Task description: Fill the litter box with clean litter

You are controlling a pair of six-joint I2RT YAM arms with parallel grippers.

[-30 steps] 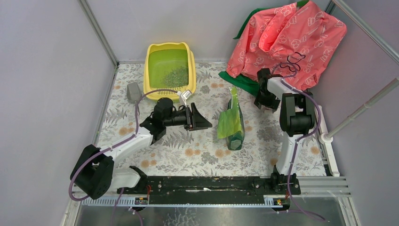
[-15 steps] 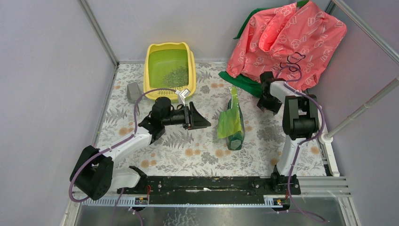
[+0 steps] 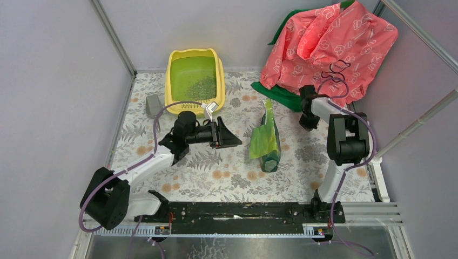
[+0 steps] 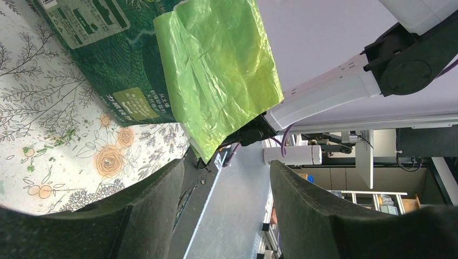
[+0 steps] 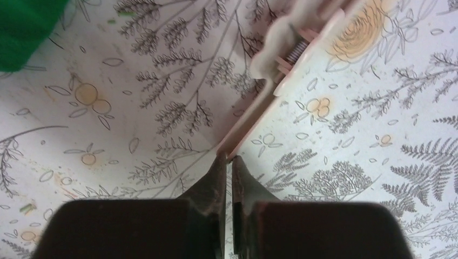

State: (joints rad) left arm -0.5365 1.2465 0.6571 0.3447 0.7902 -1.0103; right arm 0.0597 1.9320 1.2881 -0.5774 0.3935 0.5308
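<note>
The yellow litter box [image 3: 179, 59] stands at the back left of the table, with a patch of green-grey clean litter [image 3: 201, 86] on its green floor. The glossy green litter bag [image 3: 265, 141] lies on the table's middle, also in the left wrist view as the green bag [image 4: 102, 59] with a light green plastic flap [image 4: 221, 70]. My left gripper [image 3: 231, 138] hovers open just left of the bag, nothing between its fingers [image 4: 146, 210]. My right gripper [image 5: 227, 157] is low over the table by the pink cloth, shut just short of the thin end of a pink clip [image 5: 270, 91].
A big pink patterned cloth [image 3: 329, 43] over a green sheet [image 3: 278, 96] fills the back right corner. A grey scoop [image 3: 154, 104] lies left of the litter box; a small white tag [image 3: 213, 108] is on my left gripper's cable. Stray litter bits [image 4: 59, 137] dot the floral table cover.
The right gripper has closed from wide open just short of the pink clip's end, its arm shifting slightly right. The left arm has hardly moved.
</note>
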